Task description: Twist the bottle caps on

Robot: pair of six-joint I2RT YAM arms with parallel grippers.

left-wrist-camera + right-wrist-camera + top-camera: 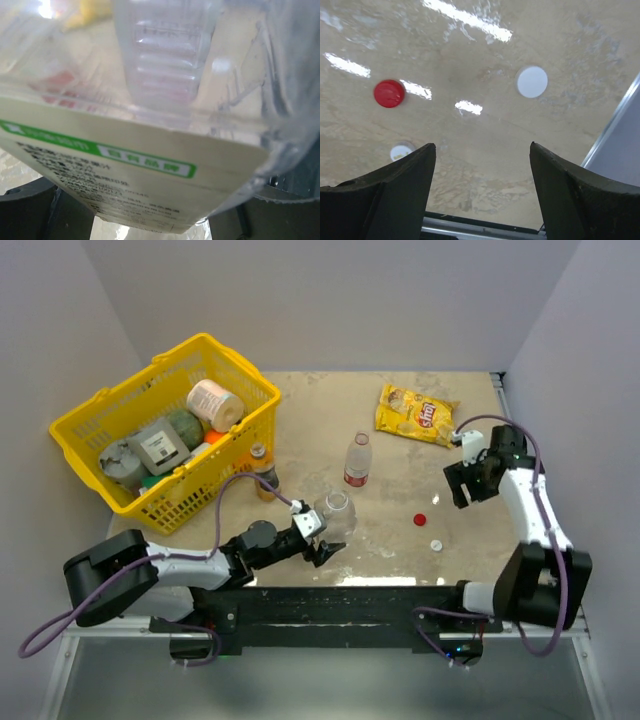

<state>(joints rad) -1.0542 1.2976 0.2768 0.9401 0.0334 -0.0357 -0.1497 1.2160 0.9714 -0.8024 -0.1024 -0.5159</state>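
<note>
While the left gripper (328, 538) is clamped on the clear ribbed plastic bottle (337, 511) at near-centre of the beige stone-look table (400, 570), the right gripper (462, 487) hangs over the table's right side, jaws spread wide, nothing between them. Left wrist view: that bottle fills the frame, with a white label with a green band and small print across it and dark fingers (30, 200) at the lower corners on either side. Its mouth looks open in the top view.

The small red round plastic cap (420, 519) lies flat on the table between the held bottle and the right gripper, touching neither. Two small white round plastic caps lie loose near it, one (532, 81) in full view, the other (401, 150) partly hidden behind a right finger. No cap touches another.

The small clear bottle with red label (358, 460) stands upright mid-table; cannot tell if it is capped. The small brown bottle (263, 475) stands just beside the yellow plastic basket (105, 400), which holds groceries at far left. The yellow snack bag (415, 415) lies flat at far right.
</note>
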